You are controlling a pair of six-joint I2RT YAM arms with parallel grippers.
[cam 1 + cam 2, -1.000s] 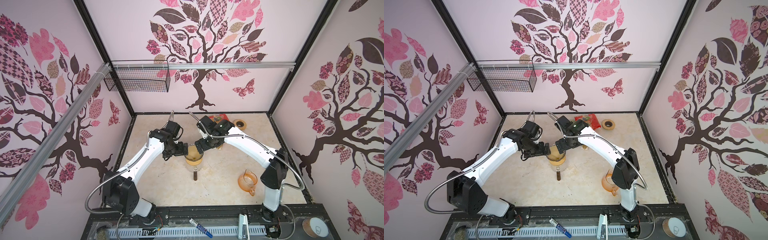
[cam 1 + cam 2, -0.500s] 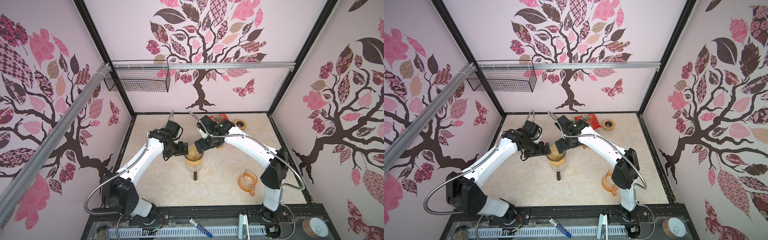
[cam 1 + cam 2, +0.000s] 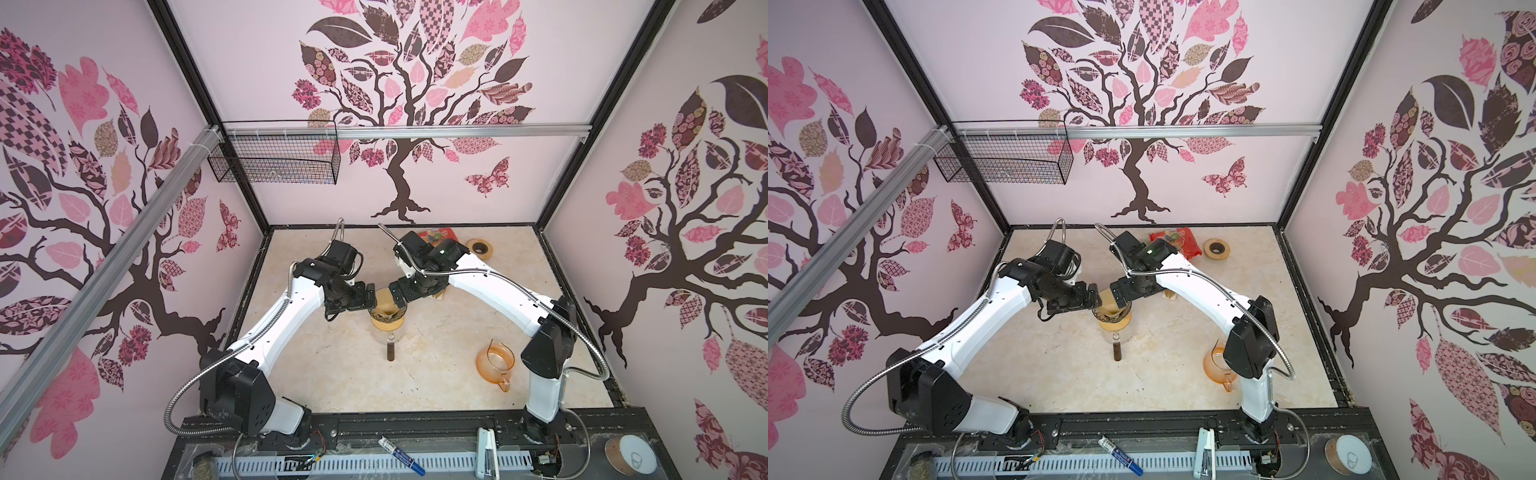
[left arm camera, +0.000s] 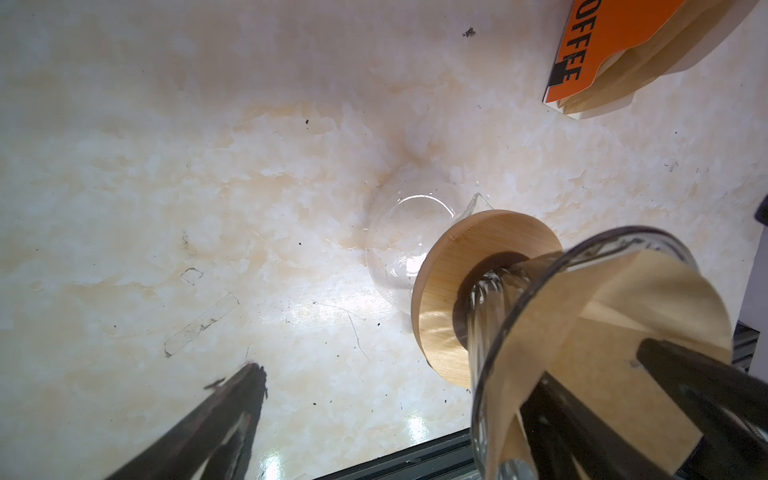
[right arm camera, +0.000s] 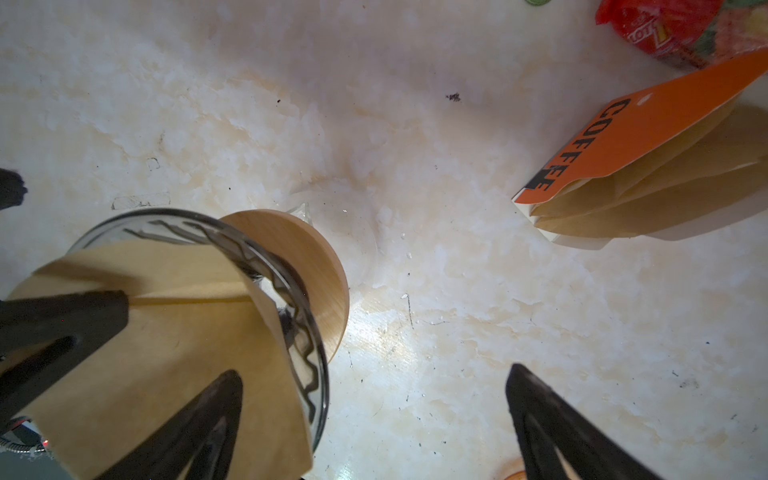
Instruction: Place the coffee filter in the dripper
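**Coffee filter** (image 3: 384, 302): brown paper cone, seated in the dripper (image 3: 388, 320) at mid-bench. Its upper edge stands above the glass rim. The right wrist view shows the paper (image 5: 166, 332) partly spread, with a fold line running across it.

**Dripper**: clear ribbed glass cone with a wooden collar (image 4: 478, 253). It is upright on a clear glass server (image 4: 399, 245).

**Left pincer** (image 3: 371, 300): jaws wide apart and clamped on nothing. It is at the dripper's left rim, and one finger (image 4: 232, 411) is clear of the glass over the bench (image 3: 332, 374).

**Right pincer** (image 3: 397, 295): jaws wide apart, nothing gripped, at the right rim. One finger is over the paper inside the cone, and the other (image 5: 544, 419) is outside the glass.

**Other items**:
- A pack of filters with an orange COFFEE card (image 5: 623, 166) lies near, behind the right arm.
- A red snack bag (image 3: 1175, 245) and a tape roll (image 3: 480, 248) are at the back.
- An orange glass jug (image 3: 494, 361) is front right, well apart.

**Change since a second ago**: slight. In both top views the left arm has moved a little left and the filter's paper has changed shape; the right arm and dripper keep the same places, and both pincers stay open.
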